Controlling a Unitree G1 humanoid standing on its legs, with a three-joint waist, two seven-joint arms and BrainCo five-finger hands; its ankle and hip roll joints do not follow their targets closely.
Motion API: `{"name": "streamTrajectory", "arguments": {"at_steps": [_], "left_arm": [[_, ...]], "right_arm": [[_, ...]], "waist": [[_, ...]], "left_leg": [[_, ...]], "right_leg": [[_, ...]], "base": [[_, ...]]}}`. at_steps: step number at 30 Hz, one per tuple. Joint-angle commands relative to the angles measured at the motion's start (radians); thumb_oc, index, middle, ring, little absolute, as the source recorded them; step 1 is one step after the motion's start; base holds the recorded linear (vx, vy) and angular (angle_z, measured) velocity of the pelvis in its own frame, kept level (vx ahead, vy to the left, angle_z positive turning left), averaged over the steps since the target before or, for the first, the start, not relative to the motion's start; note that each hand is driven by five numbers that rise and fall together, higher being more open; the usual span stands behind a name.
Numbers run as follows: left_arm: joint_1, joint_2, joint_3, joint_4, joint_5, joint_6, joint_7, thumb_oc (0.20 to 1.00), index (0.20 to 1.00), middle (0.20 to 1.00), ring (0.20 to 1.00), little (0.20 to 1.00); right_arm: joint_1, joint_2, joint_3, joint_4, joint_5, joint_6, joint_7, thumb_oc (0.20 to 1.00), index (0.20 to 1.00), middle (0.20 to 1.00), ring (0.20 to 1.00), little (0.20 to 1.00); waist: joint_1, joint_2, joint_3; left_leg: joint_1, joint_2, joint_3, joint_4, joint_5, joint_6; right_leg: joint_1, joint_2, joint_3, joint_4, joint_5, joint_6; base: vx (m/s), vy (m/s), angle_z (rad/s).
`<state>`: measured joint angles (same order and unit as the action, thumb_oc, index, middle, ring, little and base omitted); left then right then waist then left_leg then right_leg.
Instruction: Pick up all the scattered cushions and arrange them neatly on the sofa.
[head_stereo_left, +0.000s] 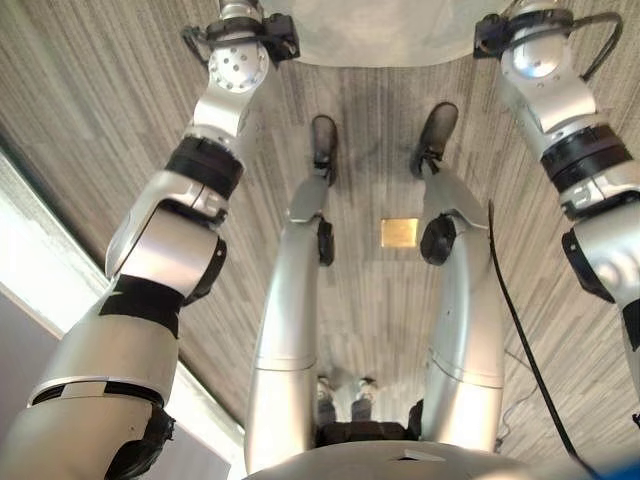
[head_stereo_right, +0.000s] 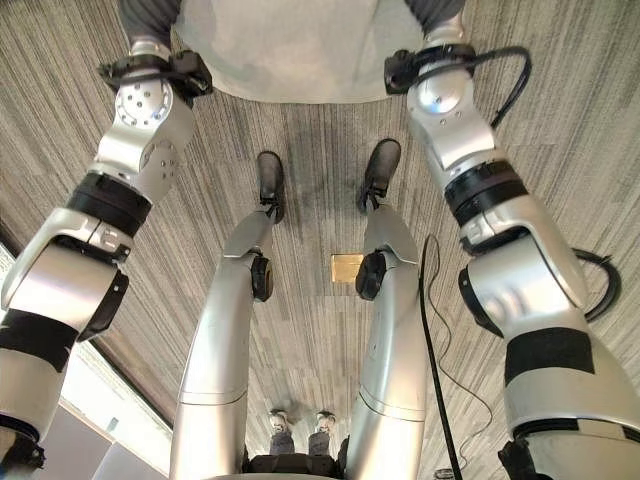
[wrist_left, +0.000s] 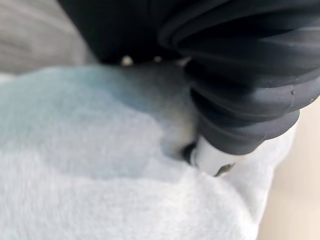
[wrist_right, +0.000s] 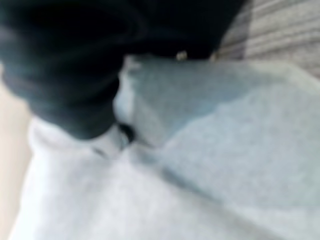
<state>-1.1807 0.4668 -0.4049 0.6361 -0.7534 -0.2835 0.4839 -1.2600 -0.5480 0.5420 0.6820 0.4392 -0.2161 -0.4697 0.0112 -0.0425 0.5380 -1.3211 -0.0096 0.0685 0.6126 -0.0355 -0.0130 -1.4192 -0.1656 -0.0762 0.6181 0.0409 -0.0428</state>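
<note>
Cushion, pale and plush, sits between the left hand and the right hand, one pressed into each side, above the striped carpet floor. Both hands sink into the fabric, so I cannot see how far their fingers curl. Judged from this, carrying it well means keeping even inward pressure from both sides and moving the arms together, level.

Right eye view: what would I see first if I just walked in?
A big pale grey-white fluffy cushion sits at the far edge, with both silver arms reaching out to it. The left hand and right hand press into its soft sides. Below lies a striped grey carpet floor with a small brass plate.
</note>
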Motion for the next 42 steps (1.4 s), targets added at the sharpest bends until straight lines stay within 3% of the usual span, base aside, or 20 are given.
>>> {"name": "streamTrajectory", "arguments": {"at_steps": [1, 3, 6, 8, 9, 12, 13, 17, 24, 30, 33, 34, 35, 37, 38, 40, 41, 42], "left_arm": [[0.095, -0.121, 0.028, -0.219, 0.127, -0.144, -0.031, 0.2, 0.2, 0.2, 0.2, 0.2], [0.259, -0.154, 0.066, -0.321, 0.169, -0.134, -0.053, 0.2, 0.2, 0.2, 0.2, 0.2], [0.392, -0.139, 0.082, -0.416, 0.203, -0.126, -0.082, 0.2, 0.2, 0.2, 0.2, 0.2], [0.465, -0.132, 0.084, -0.455, 0.228, -0.12, -0.105, 0.2, 0.2, 0.2, 0.2, 0.2], [0.501, -0.134, 0.082, -0.468, 0.228, -0.119, -0.124, 0.2, 0.2, 0.2, 0.2, 0.2], [0.586, -0.129, 0.083, -0.488, 0.239, -0.115, -0.158, 0.2, 0.2, 0.2, 0.2, 0.2], [0.67, -0.138, 0.081, -0.52, 0.232, -0.113, -0.197, 0.2, 0.2, 0.2, 0.2, 0.2], [0.808, -0.153, 0.058, -0.567, 0.222, -0.108, -0.259, 0.2, 0.2, 0.2, 0.2, 0.2], [0.97, -0.134, 0.039, -0.608, 0.227, -0.084, -0.337, 0.2, 0.2, 0.2, 0.2, 0.2], [1.05, -0.126, 0.053, -0.6, 0.245, -0.059, -0.358, 0.2, 0.2, 0.2, 0.2, 0.2], [1.094, -0.113, 0.066, -0.604, 0.253, -0.054, -0.374, 0.2, 0.2, 0.2, 0.2, 0.2], [1.112, -0.105, 0.069, -0.611, 0.266, -0.052, -0.376, 0.2, 0.2, 0.2, 0.2, 0.2], [1.119, -0.104, 0.069, -0.613, 0.271, -0.051, -0.378, 0.2, 0.2, 0.2, 0.2, 0.2], [1.123, -0.104, 0.064, -0.613, 0.27, -0.048, -0.384, 0.2, 0.2, 0.2, 0.2, 0.2], [1.12, -0.112, 0.049, -0.591, 0.268, -0.045, -0.396, 0.2, 0.2, 0.2, 0.2, 0.2], [1.113, -0.122, 0.045, -0.59, 0.269, -0.039, -0.4, 0.2, 0.2, 0.2, 0.2, 0.2], [1.108, -0.128, 0.041, -0.586, 0.259, -0.036, -0.406, 0.2, 0.2, 0.2, 0.2, 0.2], [1.109, -0.13, 0.04, -0.588, 0.256, -0.037, -0.404, 0.2, 0.2, 0.2, 0.2, 0.2]], "right_arm": [[0.075, 0.102, -0.063, -0.224, -0.143, -0.126, 0.036, 0.2, 0.2, 0.2, 0.2, 0.2], [0.255, 0.108, -0.158, -0.348, -0.175, -0.138, 0.055, 0.2, 0.2, 0.2, 0.2, 0.2], [0.407, 0.115, -0.209, -0.464, -0.204, -0.14, 0.088, 0.2, 0.2, 0.2, 0.2, 0.2], [0.494, 0.126, -0.228, -0.503, -0.215, -0.143, 0.109, 0.2, 0.2, 0.2, 0.2, 0.2], [0.536, 0.132, -0.227, -0.51, -0.211, -0.145, 0.123, 0.2, 0.2, 0.2, 0.2, 0.2], [0.628, 0.135, -0.233, -0.532, -0.212, -0.138, 0.151, 0.2, 0.2, 0.2, 0.2, 0.2], [0.722, 0.147, -0.236, -0.56, -0.216, -0.137, 0.181, 0.2, 0.2, 0.2, 0.2, 0.2], [0.889, 0.17, -0.231, -0.582, -0.213, -0.127, 0.237, 0.2, 0.2, 0.2, 0.2, 0.2], [1.086, 0.157, -0.253, -0.606, -0.259, -0.101, 0.293, 0.2, 0.2, 0.2, 0.2, 0.2], [1.15, 0.155, -0.286, -0.61, -0.299, -0.09, 0.296, 0.2, 0.2, 0.2, 0.2, 0.2], [1.181, 0.162, -0.292, -0.612, -0.307, -0.087, 0.309, 0.2, 0.2, 0.2, 0.2, 0.2], [1.195, 0.167, -0.292, -0.609, -0.319, -0.086, 0.311, 0.2, 0.2, 0.2, 0.2, 0.2], [1.205, 0.166, -0.293, -0.612, -0.321, -0.084, 0.314, 0.2, 0.2, 0.2, 0.2, 0.2], [1.221, 0.166, -0.3, -0.62, -0.32, -0.083, 0.316, 0.2, 0.2, 0.2, 0.2, 0.2], [1.251, 0.165, -0.314, -0.632, -0.315, -0.085, 0.315, 0.2, 0.2, 0.2, 0.2, 0.2], [1.26, 0.156, -0.323, -0.638, -0.308, -0.086, 0.312, 0.2, 0.2, 0.2, 0.2, 0.2], [1.274, 0.149, -0.338, -0.653, -0.304, -0.087, 0.306, 0.2, 0.2, 0.2, 0.2, 0.2], [1.271, 0.145, -0.336, -0.656, -0.304, -0.086, 0.304, 0.2, 0.2, 0.2, 0.2, 0.2]], "waist": [[-0.033, 0.046, -0.12], [-0.04, 0.047, -0.124], [-0.038, 0.042, -0.134], [-0.037, 0.041, -0.145], [-0.036, 0.039, -0.148], [-0.035, 0.036, -0.163], [-0.036, 0.032, -0.18], [-0.041, 0.025, -0.211], [-0.058, 0.023, -0.298], [-0.06, 0.022, -0.345], [-0.05, 0.021, -0.366], [-0.041, 0.023, -0.374], [-0.042, 0.024, -0.376], [-0.05, 0.025, -0.379], [-0.07, 0.019, -0.39], [-0.073, 0.014, -0.397], [-0.083, 0.002, -0.398], [-0.083, -0.001, -0.397]], "left_leg": [[0.05, -0.023, -0.071, -0.077, 0.012, -0.025], [0.184, -0.016, -0.084, -0.13, 0.019, -0.038], [0.301, -0.011, -0.091, -0.17, 0.02, -0.043], [0.382, -0.009, -0.091, -0.199, 0.024, -0.043], [0.409, -0.01, -0.086, -0.215, 0.055, -0.04], [0.505, -0.011, -0.086, -0.248, 0.056, -0.04], [0.608, -0.012, -0.084, -0.287, 0.056, -0.041], [0.818, -0.009, -0.077, -0.379, 0.062, -0.035], [1.093, -0.01, -0.041, -0.511, 0.053, -0.02], [1.211, -0.006, 0.02, -0.561, 0.034, -0.014], [1.272, 0.003, 0.059, -0.59, 0.027, -0.016], [1.304, 0.017, 0.083, -0.605, 0.027, -0.022], [1.313, 0.021, 0.087, -0.61, 0.029, -0.024], [1.322, 0.022, 0.085, -0.616, 0.032, -0.027], [1.32, 0.024, 0.07, -0.609, 0.035, -0.034], [1.308, 0.031, 0.071, -0.581, 0.029, -0.048], [1.292, 0.049, 0.066, -0.502, 0.036, -0.075], [1.286, 0.054, 0.049, -0.458, 0.039, -0.079]], "right_leg": [[0.109, 0.016, -0.038, 0.047, -0.133, 0.124], [0.255, 0.017, -0.052, -0.017, -0.133, 0.119], [0.375, 0.016, -0.062, -0.072, -0.127, 0.117], [0.458, 0.011, -0.07, -0.112, -0.122, 0.116], [0.493, 0.008, -0.078, -0.142, -0.091, 0.108], [0.59, 0.011, -0.092, -0.186, -0.087, 0.108], [0.697, 0.013, -0.1, -0.236, -0.081, 0.113], [0.919, 0.017, -0.12, -0.336, -0.062, 0.129], [1.175, 0.033, -0.119, -0.47, -0.036, 0.16], [1.252, 0.041, -0.113, -0.505, -0.017, 0.187], [1.287, 0.047, -0.138, -0.527, -0.007, 0.202], [1.299, 0.044, -0.185, -0.52, -0.006, 0.208], [1.305, 0.046, -0.191, -0.518, -0.009, 0.208], [1.318, 0.054, -0.176, -0.526, -0.015, 0.206], [1.339, 0.084, -0.104, -0.562, -0.025, 0.189], [1.361, 0.088, -0.114, -0.592, -0.024, 0.178], [1.389, 0.102, -0.119, -0.62, -0.026, 0.16], [1.402, 0.107, -0.117, -0.629, -0.025, 0.153]], "base": [[-0.05, -0.05, -0.06], [-0.04, -0.058, 0.04], [-0.01, -0.029, 0.01], [-0.03, 0.001, 0.01], [-0.04, 0.008, 0.0], [0.04, 0.008, -0.03], [0.15, 0.017, 0.01], [0.14, 0.007, -0.01], [0.14, 0.039, -0.09], [0.08, 0.037, -0.32], [0.08, 0.002, -0.55], [0.04, -0.044, -0.77], [0.06, -0.081, -0.46], [0.05, -0.091, -0.45], [0.08, -0.13, -0.24], [0.07, -0.199, 0.14], [0.07, -0.218, 0.08], [0.06, -0.167, 0.2]]}}
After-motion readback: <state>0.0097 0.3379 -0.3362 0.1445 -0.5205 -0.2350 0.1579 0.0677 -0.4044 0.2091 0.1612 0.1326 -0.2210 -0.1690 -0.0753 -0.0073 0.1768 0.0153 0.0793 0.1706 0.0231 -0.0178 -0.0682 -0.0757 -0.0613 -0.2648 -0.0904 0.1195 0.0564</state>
